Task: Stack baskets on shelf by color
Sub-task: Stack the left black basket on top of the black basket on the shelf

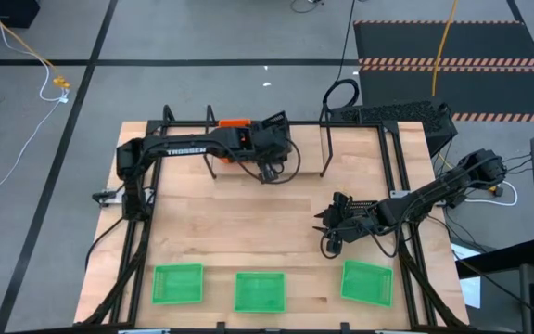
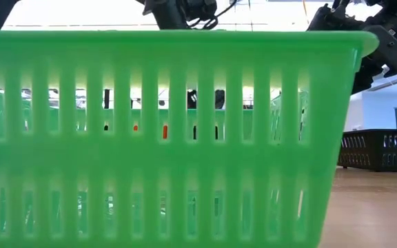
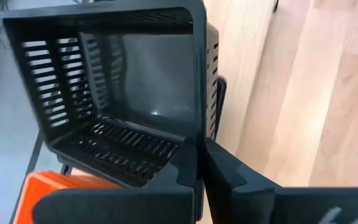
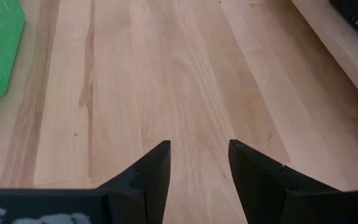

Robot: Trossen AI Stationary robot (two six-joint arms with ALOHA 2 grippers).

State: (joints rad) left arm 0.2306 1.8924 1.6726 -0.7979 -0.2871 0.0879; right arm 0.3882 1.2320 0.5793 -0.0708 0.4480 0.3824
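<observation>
Wooden tabletop (image 1: pixel 248 232) carries three green baskets (image 1: pixel 260 290) along its near edge, awaiting sorting. Mid-table, the right gripper (image 4: pixel 197 165) is held spread and empty. Farther back, a black basket (image 3: pixel 123 93) is clamped by the left gripper (image 1: pixel 269 167) at the shelf (image 1: pixel 325 148), beside an orange basket (image 1: pixel 233 122).

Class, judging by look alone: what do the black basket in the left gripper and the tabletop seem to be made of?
Black basket: probably moulded plastic, semi-gloss; thin slotted walls with a soft sheen. Tabletop: looks like pale wood, smooth matte; plank seams and grain lines show.
</observation>
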